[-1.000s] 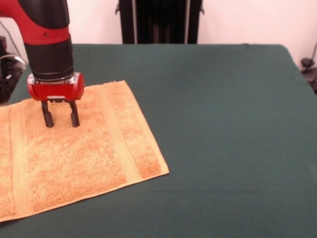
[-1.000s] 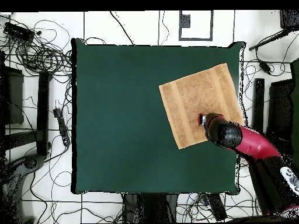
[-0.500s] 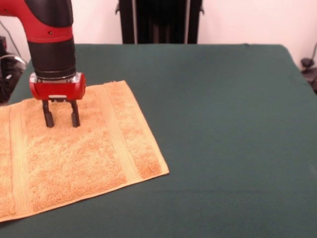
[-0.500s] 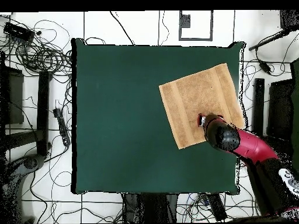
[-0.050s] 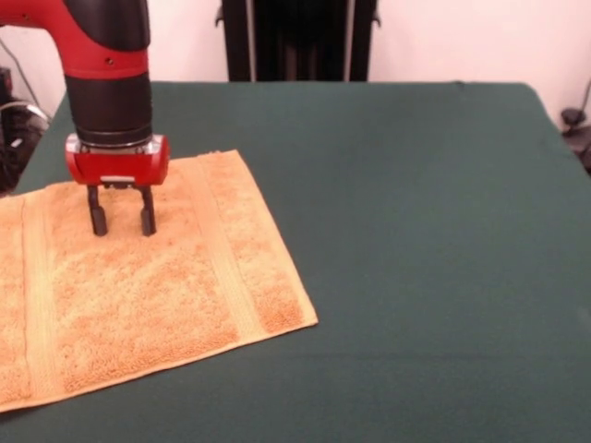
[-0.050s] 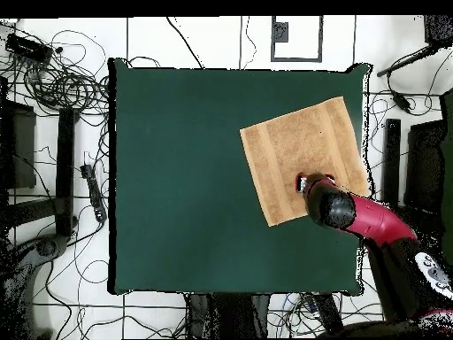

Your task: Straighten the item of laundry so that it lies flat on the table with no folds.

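Even, bright diffuse light, no glare. Soft shadow under the gripper [image 5: 121, 222] on the towel [image 5: 138, 286]; thin shadow along the towel's near hem. Desk [image 5: 425, 231] felt matte, evenly lit. Front view sharp throughout.

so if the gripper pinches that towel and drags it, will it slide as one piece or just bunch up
Likely slides as one piece: the towel is soft terry lying limp and flat, and it is already shifting whole under the fingers. The table has a felt-like cover that lets it slide. The open gripper stands over the towel's far part.
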Controlling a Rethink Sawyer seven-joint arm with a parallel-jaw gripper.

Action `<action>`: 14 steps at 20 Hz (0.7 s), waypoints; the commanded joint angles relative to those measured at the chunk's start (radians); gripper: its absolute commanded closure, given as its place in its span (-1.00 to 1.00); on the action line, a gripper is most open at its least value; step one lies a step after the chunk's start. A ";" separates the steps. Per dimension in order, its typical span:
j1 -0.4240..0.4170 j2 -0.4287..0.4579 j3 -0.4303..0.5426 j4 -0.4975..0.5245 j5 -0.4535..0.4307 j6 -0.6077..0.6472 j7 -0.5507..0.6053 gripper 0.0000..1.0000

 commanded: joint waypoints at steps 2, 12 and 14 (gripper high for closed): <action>0.137 0.113 -0.022 0.170 0.065 0.102 0.235 -1.00; 0.104 0.172 0.001 0.226 0.071 -0.053 0.233 -1.00; 0.097 0.177 0.005 0.239 0.068 -0.077 0.234 -1.00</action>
